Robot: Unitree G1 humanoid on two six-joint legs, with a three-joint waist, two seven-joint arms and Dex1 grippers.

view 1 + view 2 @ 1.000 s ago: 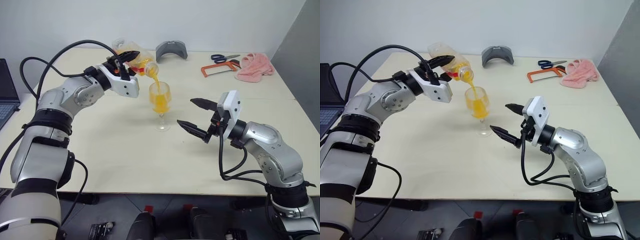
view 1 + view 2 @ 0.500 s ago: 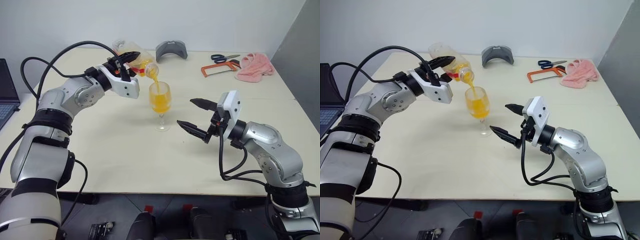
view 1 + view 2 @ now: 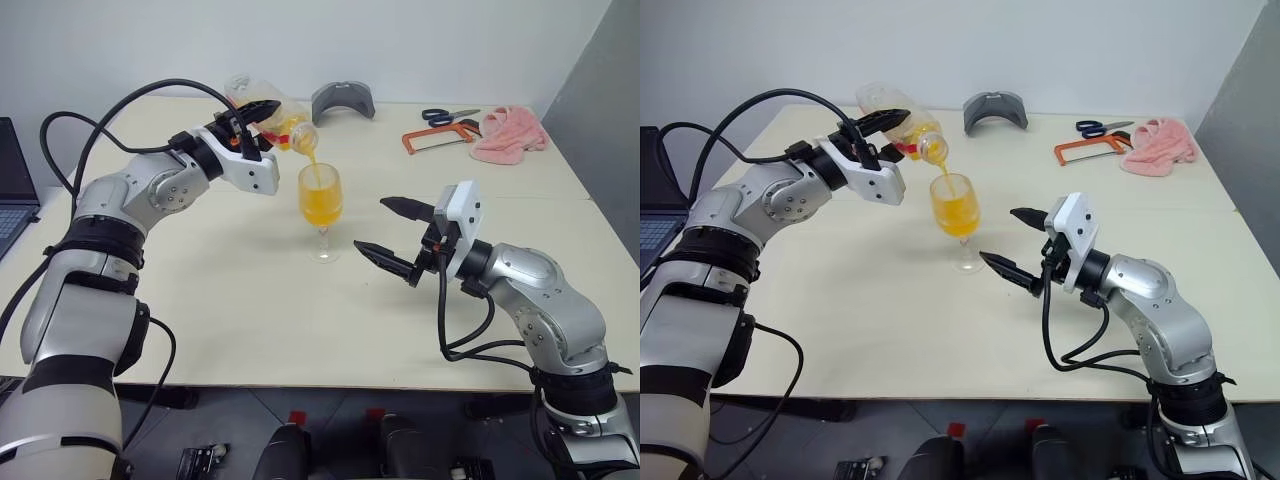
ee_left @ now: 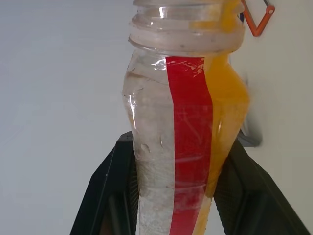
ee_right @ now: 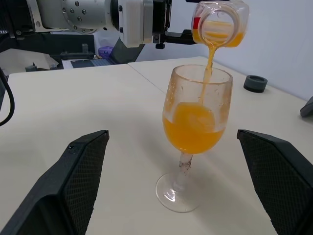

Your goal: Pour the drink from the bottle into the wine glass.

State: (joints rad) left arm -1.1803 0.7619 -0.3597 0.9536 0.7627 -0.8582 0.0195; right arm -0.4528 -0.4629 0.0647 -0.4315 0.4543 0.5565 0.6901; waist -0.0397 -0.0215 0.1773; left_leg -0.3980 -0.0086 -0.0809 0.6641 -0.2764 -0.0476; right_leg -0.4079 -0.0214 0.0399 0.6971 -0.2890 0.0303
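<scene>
— Orange drink (image 5: 190, 129) streams from the bottle (image 3: 272, 118) into the wine glass (image 3: 321, 205). Where does everything stand?

— My left end effector (image 3: 252, 128) is clenched around the bottle's body, holding it tipped with its long axis close to level and its open mouth angled down just above the glass rim. The glass stands upright on the pale surface (image 3: 250, 300), its bowl more than half full, directly below and slightly right of the bottle's neck.

— And your other arm?

— My right end effector (image 3: 392, 232) is released, fingers spread wide and grasping nothing. It hovers level just beside the glass on its right, pointing toward the stem, apart from it.

— What does the next move turn on?

— On the mouth staying over the bowl. I judge some drink remains in the bottle, so the left wrist decides the flow. The left arm is raised and bent across toward the middle; the right is nearer the glass's foot.

— Anything else in shot?

— Scissors (image 3: 449, 115), a hacksaw (image 3: 436, 137) and a pink cloth (image 3: 510, 135), well apart at the far edge.
</scene>
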